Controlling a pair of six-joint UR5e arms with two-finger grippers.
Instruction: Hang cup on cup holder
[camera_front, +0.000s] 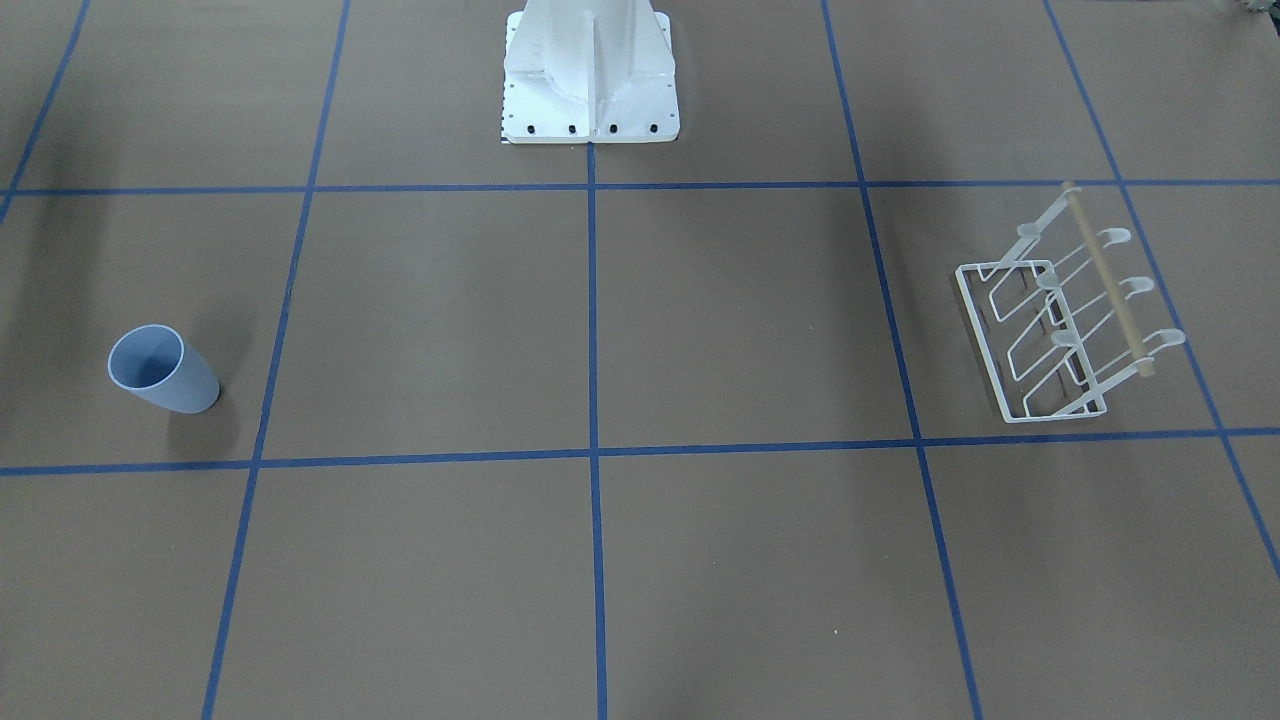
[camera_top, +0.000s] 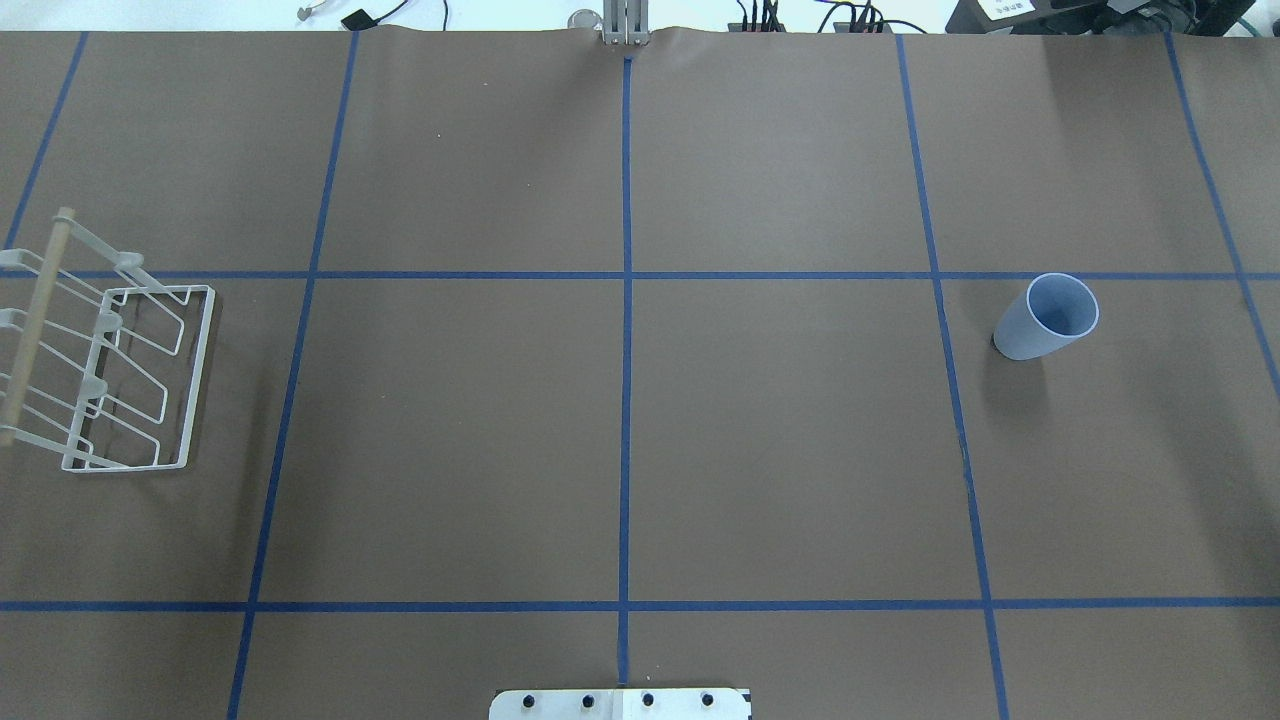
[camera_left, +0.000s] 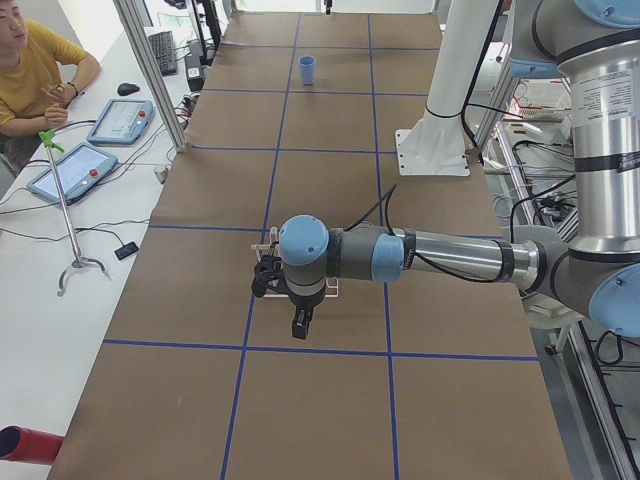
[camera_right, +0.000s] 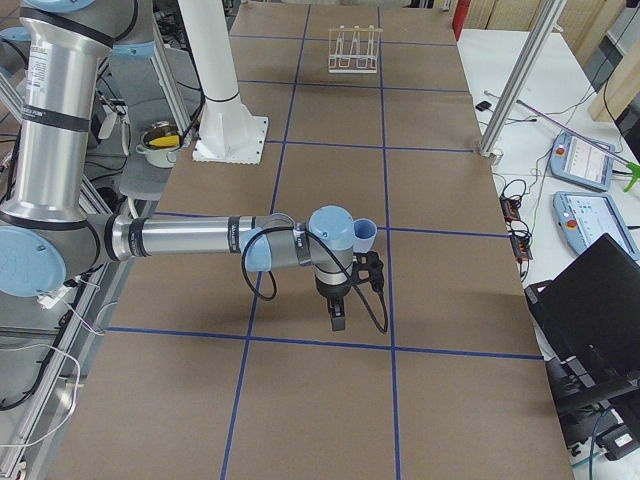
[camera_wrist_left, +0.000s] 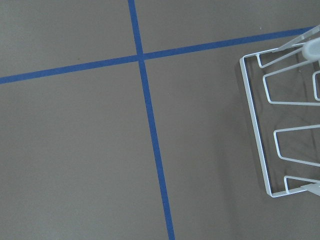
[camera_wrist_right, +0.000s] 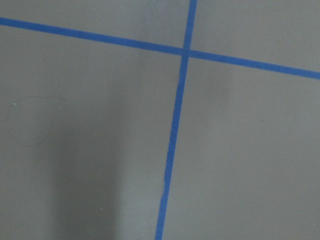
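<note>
Approach step, nothing grasped. I see light blue plastic tumbler (camera_top: 1045, 317) upright near right edge of table (camera_top: 780, 450); white wire rack with wooden dowel (camera_front: 1109, 285) near left edge. My right gripper (camera_right: 337, 318) and left gripper (camera_left: 300, 325): spread unclear, empty. Next: right gripper onto tumbler wall, carry across, invert over prong.

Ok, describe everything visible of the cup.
The cup is a plain light blue tumbler, handleless, matte like plastic, narrowing toward its base. It stands upright, mouth up, and looks empty. It sits on the brown table on the robot's right side, inside a taped square, and nothing but the table touches it.
</note>
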